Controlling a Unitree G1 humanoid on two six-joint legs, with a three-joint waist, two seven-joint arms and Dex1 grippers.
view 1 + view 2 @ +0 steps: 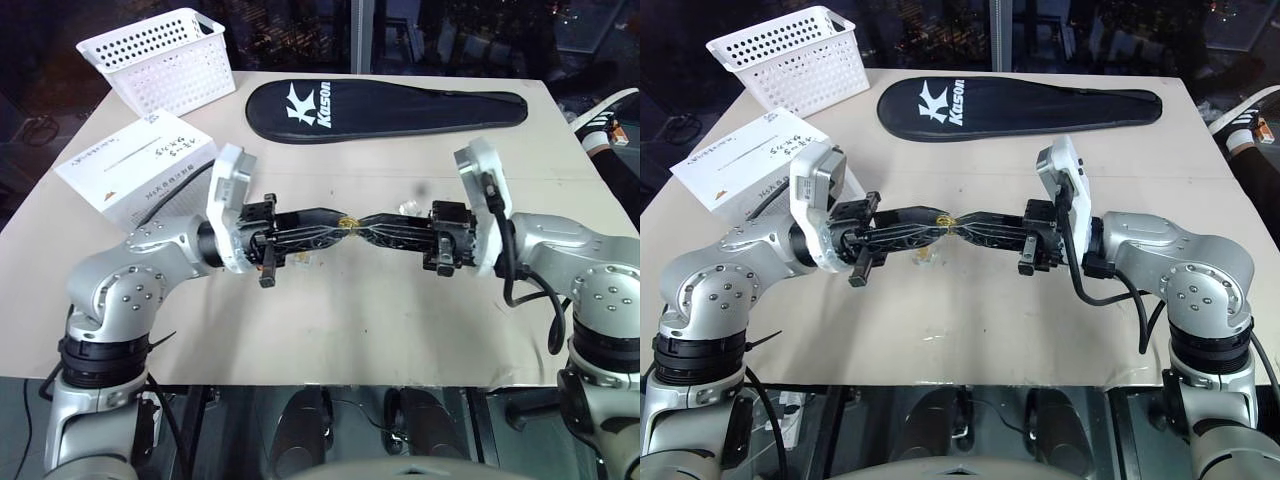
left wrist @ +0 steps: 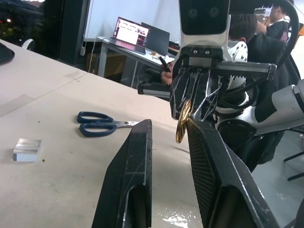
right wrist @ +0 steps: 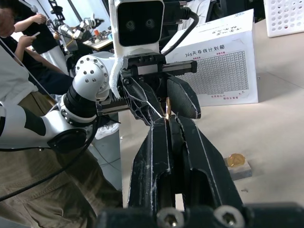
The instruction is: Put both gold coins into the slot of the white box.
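Mid-air above the table, my shut right gripper [image 1: 372, 226] pinches a gold coin [image 2: 182, 122] by its rim, meeting my part-open left gripper [image 1: 325, 222]. Thin, hard and slick, it needs a flat-faced grip. The second coin [image 3: 235, 159] lies below; the white box [image 1: 135, 168] stands left.

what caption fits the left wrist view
Right gripper pinches a gold coin between the left gripper's fingers; scissors behind.

White box [image 1: 135, 172] sits left on table [image 1: 400, 330], basket [image 1: 160, 58] behind it, racket cover [image 1: 385, 108] far centre.
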